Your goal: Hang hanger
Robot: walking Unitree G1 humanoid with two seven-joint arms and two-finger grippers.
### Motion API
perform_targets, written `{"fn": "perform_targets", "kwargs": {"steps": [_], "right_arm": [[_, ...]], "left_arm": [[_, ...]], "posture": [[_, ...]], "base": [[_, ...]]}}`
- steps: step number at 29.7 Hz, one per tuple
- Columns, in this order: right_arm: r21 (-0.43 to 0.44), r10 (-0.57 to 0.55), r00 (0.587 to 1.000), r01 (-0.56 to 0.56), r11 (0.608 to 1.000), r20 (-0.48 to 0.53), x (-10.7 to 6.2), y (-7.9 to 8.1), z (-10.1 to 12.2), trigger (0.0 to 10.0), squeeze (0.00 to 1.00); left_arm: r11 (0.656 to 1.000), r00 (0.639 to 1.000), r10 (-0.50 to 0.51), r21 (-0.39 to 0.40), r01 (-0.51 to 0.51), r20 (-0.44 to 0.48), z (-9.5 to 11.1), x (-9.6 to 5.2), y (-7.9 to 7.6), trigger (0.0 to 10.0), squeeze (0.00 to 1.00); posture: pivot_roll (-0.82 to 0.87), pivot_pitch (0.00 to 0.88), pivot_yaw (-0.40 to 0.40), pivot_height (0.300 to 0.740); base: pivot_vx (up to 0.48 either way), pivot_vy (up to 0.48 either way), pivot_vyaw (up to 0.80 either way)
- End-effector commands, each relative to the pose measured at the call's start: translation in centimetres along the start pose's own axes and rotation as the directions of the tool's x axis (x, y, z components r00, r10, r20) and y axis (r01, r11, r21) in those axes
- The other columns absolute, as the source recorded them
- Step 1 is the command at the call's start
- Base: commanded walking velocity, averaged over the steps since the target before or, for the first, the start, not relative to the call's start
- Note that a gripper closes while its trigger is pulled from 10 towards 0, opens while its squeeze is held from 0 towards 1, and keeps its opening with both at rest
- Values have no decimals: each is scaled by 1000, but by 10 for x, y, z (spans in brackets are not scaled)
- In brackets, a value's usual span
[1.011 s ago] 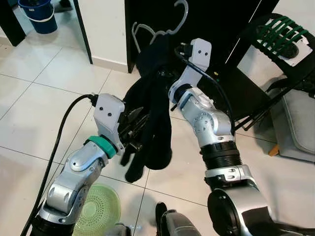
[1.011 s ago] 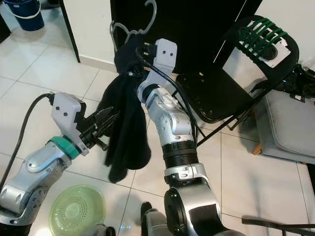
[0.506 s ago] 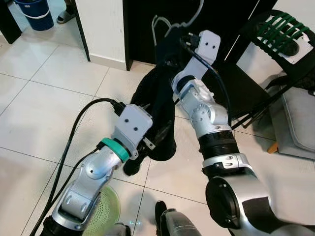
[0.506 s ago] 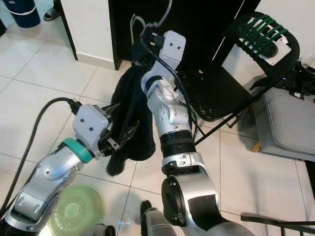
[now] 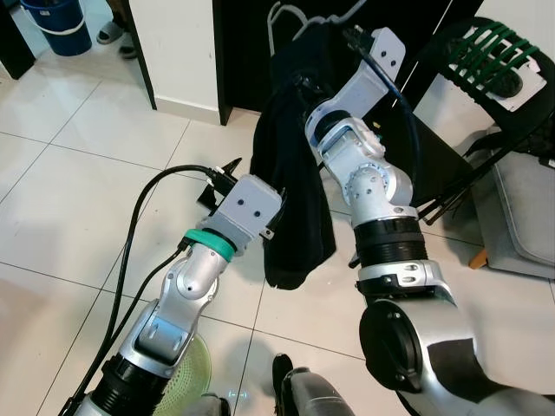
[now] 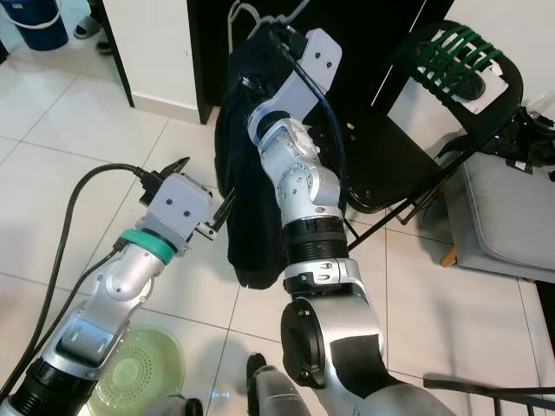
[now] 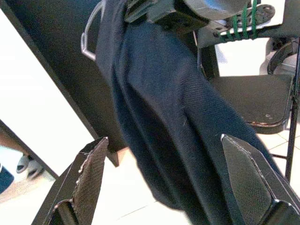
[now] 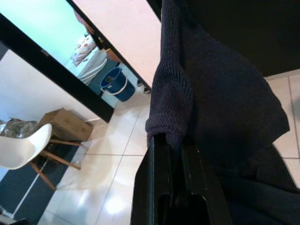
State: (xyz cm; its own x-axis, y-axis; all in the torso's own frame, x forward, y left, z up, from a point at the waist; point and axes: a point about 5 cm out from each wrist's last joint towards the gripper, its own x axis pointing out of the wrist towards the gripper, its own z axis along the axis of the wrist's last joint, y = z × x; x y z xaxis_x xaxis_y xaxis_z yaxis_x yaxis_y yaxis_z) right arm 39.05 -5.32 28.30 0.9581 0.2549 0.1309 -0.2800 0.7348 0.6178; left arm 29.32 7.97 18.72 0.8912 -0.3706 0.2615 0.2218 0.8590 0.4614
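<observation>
A pale hanger carries a dark knit garment that hangs in front of a black cabinet. My right arm is raised, and my right gripper is shut on the garment-covered hanger near its top. The cloth hides most of the hanger, but one end peeks out. The garment's hem hangs free above the tiled floor. My left gripper is open just left of the garment at mid height. One finger and the other are spread wide, with the cloth just ahead and nothing held.
A black folding chair with a green-strapped back stands to the right, beside a grey cushion. A green strainer lies on the floor by my feet. A blue bucket and a person's sandalled foot are far left.
My right arm has lifted the hanger and garment higher toward the cabinet. My left gripper has come off the cloth and now stands open beside it. The camera has shifted a little.
</observation>
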Motion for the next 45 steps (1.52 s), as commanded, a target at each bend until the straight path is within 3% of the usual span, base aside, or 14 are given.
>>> {"fn": "perform_targets", "kwargs": {"steps": [1, 9, 13, 26, 27, 29, 30, 31, 32, 35, 36, 38, 39, 45], "right_arm": [[69, 80, 997, -80, 994, -6, 0, 29, -7, 10000, 0], [137, 119, 990, -109, 984, -70, 2, 34, -12, 10000, 0], [149, 137, 986, -123, 981, -92, 1, 36, -14, 10000, 0], [165, 148, 982, -128, 978, -114, -1, 37, -16, 10000, 0], [170, 161, 980, -140, 975, -117, -1, 40, -15, 10000, 0], [170, 161, 980, -140, 975, -117, -1, 40, -15, 10000, 0], [174, 173, 978, -151, 973, -120, -2, 41, -15, 10000, 0], [174, 173, 978, -151, 973, -120, -2, 41, -15, 10000, 0], [175, 186, 975, -164, 971, -120, -2, 44, -14, 10000, 0], [176, 198, 973, -176, 969, -121, -3, 46, -14, 10000, 0], [174, 209, 970, -186, 967, -121, -4, 48, -13, 10000, 0], [172, 217, 969, -195, 966, -121, -4, 49, -13, 10000, 0], [171, 222, 968, -200, 965, -121, -4, 50, -13, 10000, 0], [156, 229, 963, -206, 966, -143, -7, 51, -18, 10000, 0]], "left_arm": [[1000, 1000, -27, 2, 27, 9, 0, -1, -7, 10000, 0], [997, 995, -54, 66, 49, 80, 5, 3, -19, 10000, 0], [984, 989, -38, 178, 12, 140, 7, 5, -21, 10000, 0], [931, 974, 43, 346, -120, 223, 6, 14, -12, 9569, 0], [919, 973, 74, 364, -151, 218, 3, 16, -7, 8157, 0], [919, 973, 74, 364, -151, 218, 3, 16, -7, 8157, 0], [910, 974, 100, 377, -173, 205, -1, 19, -2, 6667, 0], [910, 974, 100, 377, -173, 205, -1, 19, -2, 6667, 0], [903, 972, 130, 382, -196, 194, -4, 22, 2, 4510, 0], [898, 971, 147, 387, -211, 189, -7, 24, 5, 4157, 0], [894, 968, 168, 386, -228, 184, -9, 25, 8, 2588, 0], [887, 965, 180, 392, -243, 192, -9, 27, 10, 2235, 0], [884, 963, 187, 394, -252, 196, -10, 27, 11, 0, 0], [875, 953, 198, 396, -277, 230, -7, 31, 13, 0, 0]], "posture": [[-66, 127, -39, 740], [-65, 127, -47, 740], [-67, 128, -48, 740], [-70, 126, -50, 740], [-71, 124, -50, 740], [-71, 124, -50, 740], [-70, 121, -50, 740], [-70, 121, -50, 740], [-71, 120, -50, 740], [-73, 117, -50, 740], [-73, 117, -50, 740], [-74, 115, -50, 740], [-74, 115, -50, 740], [-74, 117, -50, 740]], "base": [[0, 0, 0], [0, 0, 0], [0, 0, 0], [0, 0, 0], [0, 0, 0], [0, 0, 0], [0, 0, 0], [0, 0, 0], [0, 0, 0], [0, 0, 0], [0, 0, 0], [0, 0, 0], [0, 0, 0], [0, 0, 0]]}}
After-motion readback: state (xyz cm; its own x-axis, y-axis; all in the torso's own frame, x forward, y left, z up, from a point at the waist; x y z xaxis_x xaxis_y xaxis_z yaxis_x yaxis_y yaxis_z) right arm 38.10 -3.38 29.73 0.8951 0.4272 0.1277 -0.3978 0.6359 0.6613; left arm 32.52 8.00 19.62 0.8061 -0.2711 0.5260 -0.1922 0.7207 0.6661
